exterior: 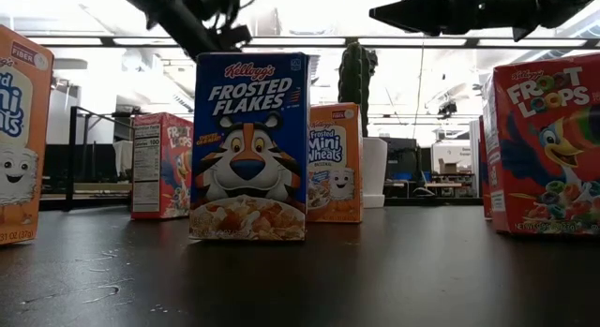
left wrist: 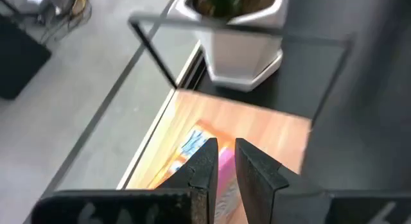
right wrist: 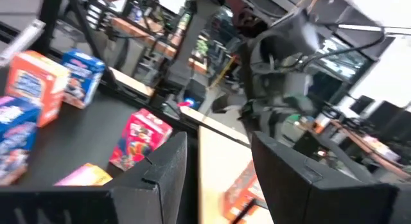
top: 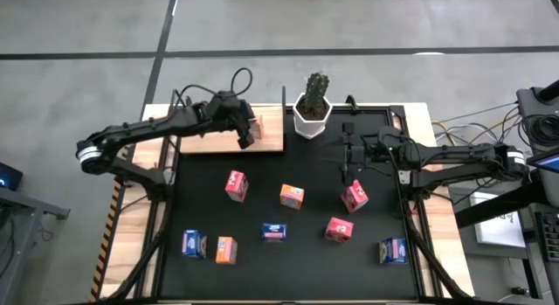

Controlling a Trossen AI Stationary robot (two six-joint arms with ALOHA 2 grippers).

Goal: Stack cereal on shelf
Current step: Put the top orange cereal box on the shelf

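The shelf (top: 210,141) is a light-wood board with thin black posts at the table's far left. My left gripper (top: 251,130) is over its right end, shut and empty above a small cereal box (top: 256,125). That box shows orange and blue print (left wrist: 191,146) beside one finger and pink between the fingers. My right gripper (top: 348,155) hangs open and empty above the mat, right of centre. Several boxes stand on the black mat: pink-red (top: 236,185), orange (top: 292,196), pink-red (top: 355,197), pink-red (top: 339,229), blue (top: 274,232), blue (top: 193,244), orange (top: 226,250), blue (top: 392,250). The small box lies beyond my left gripper's two fingers, reaching past the left finger; the pink strip (left wrist: 226,165) shows in the gap. The fingers come from above, slanting down over the board (left wrist: 257,124). The fingers hide whether the box's underside rests on the board.
A cactus in a white pot (top: 312,113) stands just right of the shelf, close to my left gripper. A black upright post (top: 284,100) rises at the shelf's far right corner. The mat between the boxes has free room. Cables and gear lie beyond the table's right edge.
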